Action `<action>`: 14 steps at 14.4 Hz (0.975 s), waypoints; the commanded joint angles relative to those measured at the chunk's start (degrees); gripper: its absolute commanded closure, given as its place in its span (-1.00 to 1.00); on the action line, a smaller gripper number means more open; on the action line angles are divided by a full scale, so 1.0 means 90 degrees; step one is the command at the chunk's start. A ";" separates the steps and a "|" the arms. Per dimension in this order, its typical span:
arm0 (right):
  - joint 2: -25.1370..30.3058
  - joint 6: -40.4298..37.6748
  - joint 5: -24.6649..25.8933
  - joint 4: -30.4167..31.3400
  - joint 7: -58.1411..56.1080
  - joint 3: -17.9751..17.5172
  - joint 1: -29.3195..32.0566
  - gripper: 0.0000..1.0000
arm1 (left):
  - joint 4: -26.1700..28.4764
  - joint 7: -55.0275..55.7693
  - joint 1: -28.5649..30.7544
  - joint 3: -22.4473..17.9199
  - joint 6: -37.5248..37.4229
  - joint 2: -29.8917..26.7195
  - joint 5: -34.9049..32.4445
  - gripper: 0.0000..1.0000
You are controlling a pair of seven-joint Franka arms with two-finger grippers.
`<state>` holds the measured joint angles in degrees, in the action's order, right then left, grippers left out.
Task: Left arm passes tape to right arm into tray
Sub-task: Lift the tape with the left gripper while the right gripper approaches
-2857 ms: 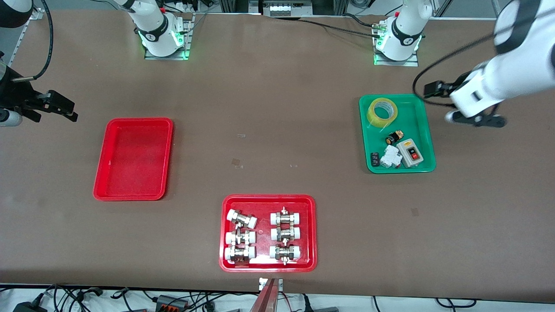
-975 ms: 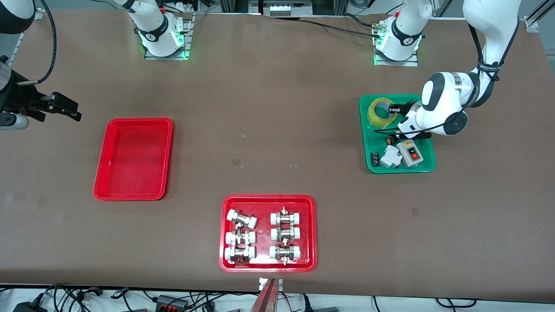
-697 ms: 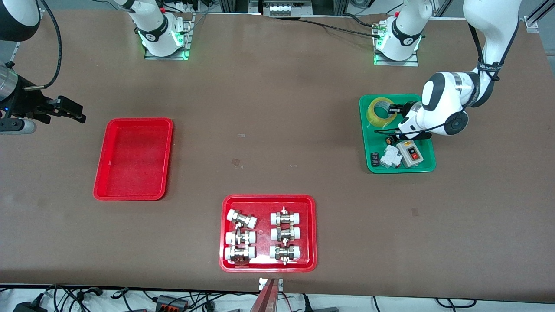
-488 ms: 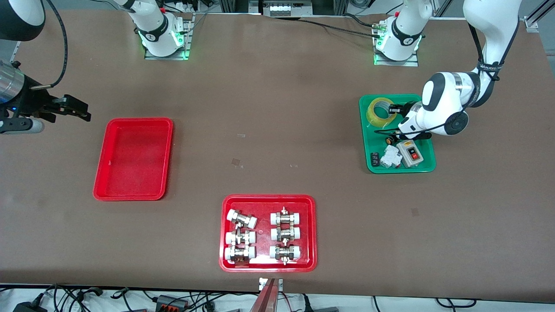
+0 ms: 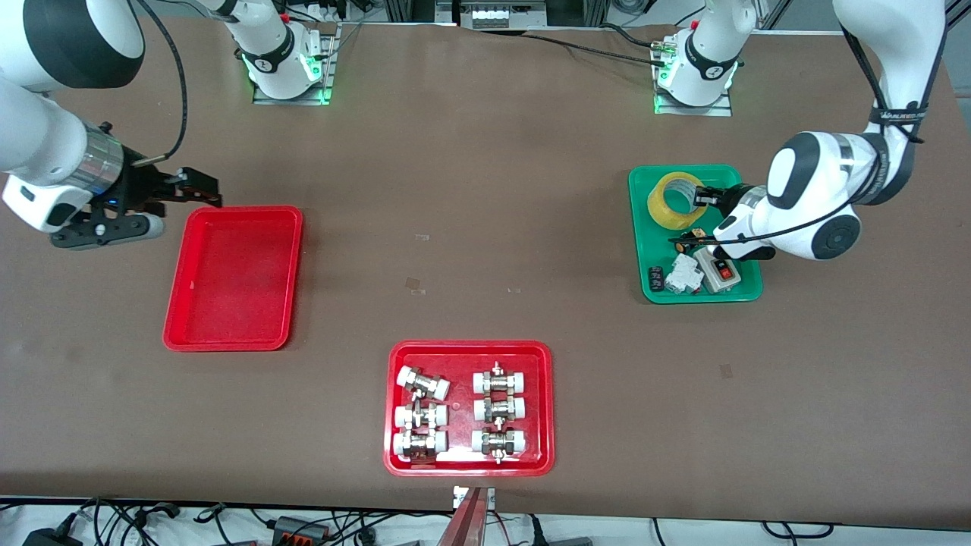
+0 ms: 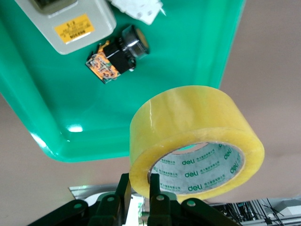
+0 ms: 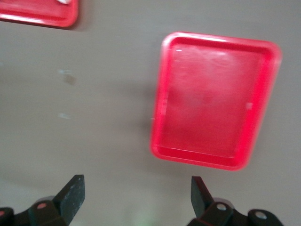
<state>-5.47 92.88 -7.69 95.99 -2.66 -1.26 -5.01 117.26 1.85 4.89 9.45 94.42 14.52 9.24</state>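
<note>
The left claw (image 5: 702, 199) holds the one roll of tape (image 5: 672, 199) by its wall, lifted over the green tray (image 5: 747, 292). Its fingers (image 6: 155, 188) pinch the roll's edge. Under it, in the green tray, lie one grey switch box (image 6: 66, 21) and one black button (image 6: 117, 56). The right claw (image 5: 199, 196) is wide apart and holds nothing. It hangs over the tabletop (image 5: 470, 189), just beside the one plain red tray (image 5: 235, 277). A second red tray (image 5: 542, 406) holds six pipe fittings (image 5: 421, 415).
</note>
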 commanded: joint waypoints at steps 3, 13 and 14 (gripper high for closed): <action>-0.0222 -0.0173 -0.0862 -0.0216 -0.0085 0.0023 -0.0029 -1.00 | -0.0654 0.0233 -0.0220 0.0316 -0.0345 0.0017 0.1429 0.99; -0.0417 -0.0193 -0.2797 -0.0265 -0.0007 0.0023 -0.0166 -1.00 | -0.2607 0.2438 -0.1450 0.0503 -0.0297 0.0115 0.6275 0.99; -0.0417 -0.0193 -0.3001 -0.0274 -0.0007 0.0014 -0.0166 -1.00 | -0.2812 0.2857 -0.1587 0.0503 0.0014 0.0115 0.6442 0.99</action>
<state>-8.51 92.41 -31.80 95.25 -2.83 -1.31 -6.31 97.07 21.59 -7.44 14.42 93.19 14.67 63.27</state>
